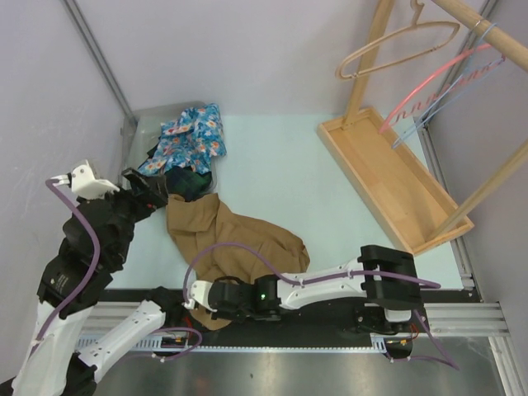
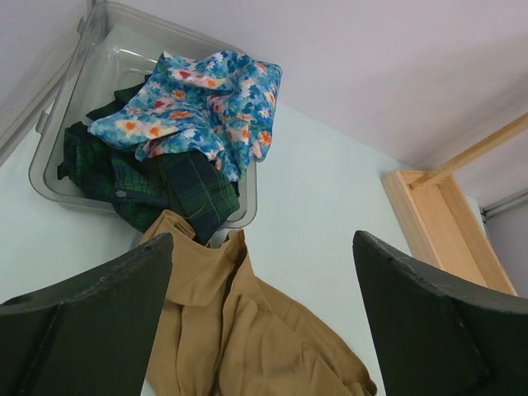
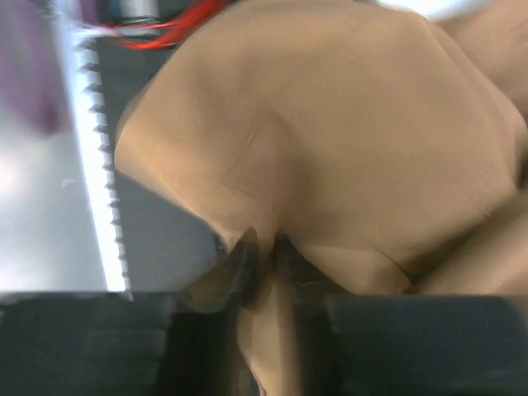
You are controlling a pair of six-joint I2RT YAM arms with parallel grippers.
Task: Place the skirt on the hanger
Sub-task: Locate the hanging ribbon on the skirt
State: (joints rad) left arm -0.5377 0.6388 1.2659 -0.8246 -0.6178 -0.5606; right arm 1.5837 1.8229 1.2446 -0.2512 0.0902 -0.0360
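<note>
The tan skirt [image 1: 239,243] lies crumpled on the pale table, its near end hanging over the front edge. My right gripper [image 1: 193,299] reaches left along that edge. In the right wrist view its jaws [image 3: 262,243] are shut on a pinched fold of the skirt [image 3: 330,124]. My left gripper [image 1: 148,188] hovers over the skirt's far end by the bin. It is open [image 2: 262,239], with the skirt [image 2: 247,330] below and nothing between its fingers. A wooden hanger [image 1: 404,41] hangs on the rack at the back right.
A clear bin [image 1: 132,132] at the back left holds a blue floral cloth [image 1: 194,136] and a dark plaid one [image 2: 165,186]. A pink hanger [image 1: 437,82] and a blue one [image 1: 454,91] hang above the rack's wooden tray base [image 1: 396,177]. A metal rail [image 1: 462,318] runs along the front edge.
</note>
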